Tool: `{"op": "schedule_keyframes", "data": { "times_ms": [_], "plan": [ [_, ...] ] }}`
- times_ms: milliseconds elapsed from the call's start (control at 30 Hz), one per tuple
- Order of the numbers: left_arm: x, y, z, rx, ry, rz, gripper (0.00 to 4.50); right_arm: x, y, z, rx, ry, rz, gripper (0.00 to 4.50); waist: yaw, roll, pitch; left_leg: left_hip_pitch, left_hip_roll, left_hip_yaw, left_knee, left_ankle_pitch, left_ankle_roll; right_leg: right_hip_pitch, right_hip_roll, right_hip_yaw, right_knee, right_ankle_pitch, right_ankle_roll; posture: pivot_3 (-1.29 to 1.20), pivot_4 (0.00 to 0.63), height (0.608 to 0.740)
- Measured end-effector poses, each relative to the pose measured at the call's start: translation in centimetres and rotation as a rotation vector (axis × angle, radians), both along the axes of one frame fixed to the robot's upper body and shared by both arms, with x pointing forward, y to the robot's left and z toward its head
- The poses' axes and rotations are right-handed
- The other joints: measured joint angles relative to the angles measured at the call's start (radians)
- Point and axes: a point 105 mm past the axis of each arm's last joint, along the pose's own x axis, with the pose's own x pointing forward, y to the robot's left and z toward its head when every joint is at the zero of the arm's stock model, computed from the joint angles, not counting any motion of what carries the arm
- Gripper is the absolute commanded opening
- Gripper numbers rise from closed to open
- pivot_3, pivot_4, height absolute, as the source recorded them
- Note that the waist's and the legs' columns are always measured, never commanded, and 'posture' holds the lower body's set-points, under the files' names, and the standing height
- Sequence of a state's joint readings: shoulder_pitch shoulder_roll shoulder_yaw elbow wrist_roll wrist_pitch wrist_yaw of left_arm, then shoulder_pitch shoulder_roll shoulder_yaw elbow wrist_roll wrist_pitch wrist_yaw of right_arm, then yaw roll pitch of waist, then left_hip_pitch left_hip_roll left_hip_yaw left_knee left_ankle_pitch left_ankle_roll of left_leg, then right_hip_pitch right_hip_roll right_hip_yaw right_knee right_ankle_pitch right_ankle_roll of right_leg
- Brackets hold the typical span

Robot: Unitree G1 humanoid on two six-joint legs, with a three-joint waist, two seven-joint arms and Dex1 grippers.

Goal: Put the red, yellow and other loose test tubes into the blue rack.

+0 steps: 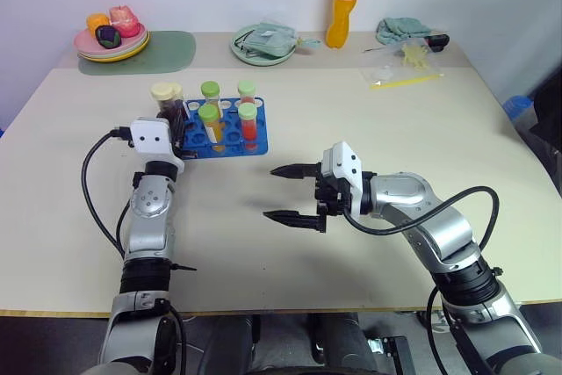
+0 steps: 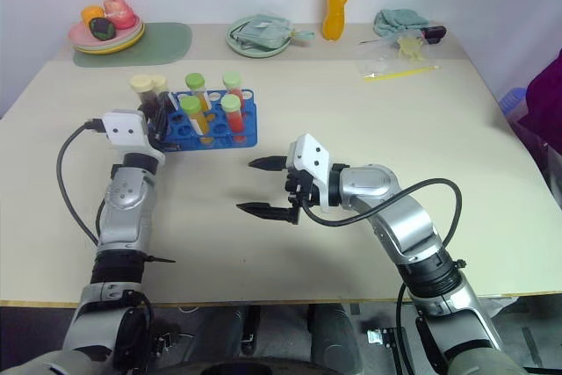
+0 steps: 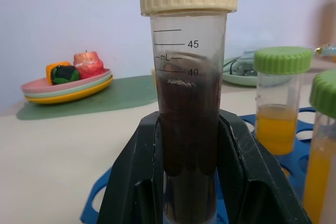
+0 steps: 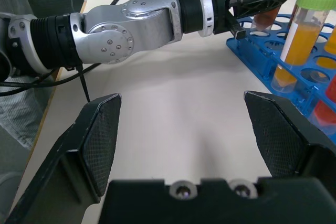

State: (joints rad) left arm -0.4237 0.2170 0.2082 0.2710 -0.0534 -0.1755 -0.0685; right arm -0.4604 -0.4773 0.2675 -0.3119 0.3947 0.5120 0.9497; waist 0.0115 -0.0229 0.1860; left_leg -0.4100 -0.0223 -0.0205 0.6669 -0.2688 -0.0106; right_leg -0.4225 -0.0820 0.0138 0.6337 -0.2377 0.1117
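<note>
A two-armed robot works at a beige table [image 1: 369, 155], its left gripper [image 3: 190, 182] clamped on the dark tube [image 3: 189, 129], a clear vial of purple-brown liquid under a cream cap, carried upright at the left edge of the blue rack [image 1: 255, 148] in the upper left of the head camera's frame; the tube's long axis stands vertical, in line with the rack's round holes, and its lower end, hidden behind the black fingers [image 3: 134, 182], appears to hang at or just over the rack's near-left holes, though whether it has entered one cannot be told; four green-capped tubes already stand in the rack, among them a yellow-orange tube [image 1: 211, 126] and a red tube [image 1: 248, 122]. The right gripper [image 1: 292, 193] waits at frame centre with its jaws spread wide and nothing between them, well apart from the rack and pointing towards frame left; the left arm is plainly the nearer and the one at work. The coming move looks to turn on keeping the tube plumb over an empty hole and lowering it straight down before release. A tall orange bottle [image 1: 345, 2], stacked plates [image 1: 112, 43] and a green mat [image 1: 171, 50] line the far edge.
</note>
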Motion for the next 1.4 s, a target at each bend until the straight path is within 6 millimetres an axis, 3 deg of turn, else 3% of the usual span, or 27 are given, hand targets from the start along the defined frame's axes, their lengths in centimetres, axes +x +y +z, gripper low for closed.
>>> {"op": "schedule_keyframes", "data": {
  "times_ms": [367,500,600,633,767,967,1067,1167,1400],
  "plan": [
    [-0.2,-0.3,-1.1,-0.042,0.035,-0.006,0.79,0.0,0.0,0.0,-0.001,-0.001,0.001,4.16,0.000,0.000,0.000,0.000,0.000,0.000,0.000,0.000,0.000,0.000,0.000,0.000,0.000,0.000,0.000,0.00,0.150,0.729],
    [-0.1,-0.5,-1.2,-0.036,0.037,-0.012,2.58,0.0,0.0,0.0,-0.001,-0.001,0.001,4.16,0.001,0.000,0.000,0.000,0.000,0.000,0.000,0.000,0.000,0.000,0.000,0.000,0.000,0.000,0.000,0.00,0.150,0.729],
    [-0.1,-0.8,-1.2,-0.036,0.038,-0.016,4.17,0.0,0.0,0.0,0.000,-0.005,0.003,4.16,0.000,0.000,0.000,0.000,0.000,0.000,0.000,0.000,0.000,0.000,0.000,0.000,0.000,0.000,0.000,0.00,0.150,0.729],
    [-0.1,-0.7,-1.2,-0.036,0.038,-0.015,4.48,0.0,-0.1,0.1,-0.001,-0.007,0.003,4.16,0.000,0.000,0.000,0.000,0.000,0.000,0.000,0.000,0.000,0.000,0.000,0.000,0.000,0.000,0.000,0.00,0.150,0.729],
    [-2.5,0.7,-0.7,-0.022,0.026,-0.013,4.48,0.3,-0.7,0.4,-0.002,-0.016,-0.007,4.16,-0.010,0.000,0.000,0.000,0.001,0.000,-0.001,0.000,0.000,-0.001,0.000,0.001,0.000,0.000,0.000,0.00,0.150,0.729],
    [-9.1,5.7,1.3,0.088,0.091,-0.032,4.48,3.7,-7.8,2.4,0.015,-0.019,-0.236,4.16,-0.019,0.001,0.000,0.000,0.002,0.000,-0.002,0.000,0.000,0.000,-0.001,0.001,-0.002,0.000,-0.001,0.00,0.150,0.729],
    [-12.6,6.4,0.3,0.211,0.255,-0.130,4.48,4.9,-12.1,2.2,-0.028,-0.018,-0.355,4.16,-0.021,0.002,0.000,0.001,0.002,0.001,-0.003,-0.001,0.001,0.001,-0.004,0.001,-0.003,-0.002,-0.004,0.00,0.150,0.729],
    [-15.0,7.5,-1.0,0.220,0.371,-0.150,4.48,5.6,-16.4,1.1,-0.069,0.014,-0.478,4.16,-0.018,0.002,0.000,0.001,0.002,0.002,-0.003,-0.001,0.001,0.001,-0.005,0.001,-0.004,-0.003,-0.005,0.00,0.150,0.729],
    [-16.1,7.2,-1.0,0.216,0.395,-0.182,4.48,5.5,-18.3,-0.5,-0.075,0.039,-0.503,4.16,-0.022,0.004,0.000,0.002,0.002,0.002,-0.003,-0.001,0.001,0.002,-0.004,0.001,-0.004,-0.003,-0.005,0.00,0.150,0.729]
  ]
}}
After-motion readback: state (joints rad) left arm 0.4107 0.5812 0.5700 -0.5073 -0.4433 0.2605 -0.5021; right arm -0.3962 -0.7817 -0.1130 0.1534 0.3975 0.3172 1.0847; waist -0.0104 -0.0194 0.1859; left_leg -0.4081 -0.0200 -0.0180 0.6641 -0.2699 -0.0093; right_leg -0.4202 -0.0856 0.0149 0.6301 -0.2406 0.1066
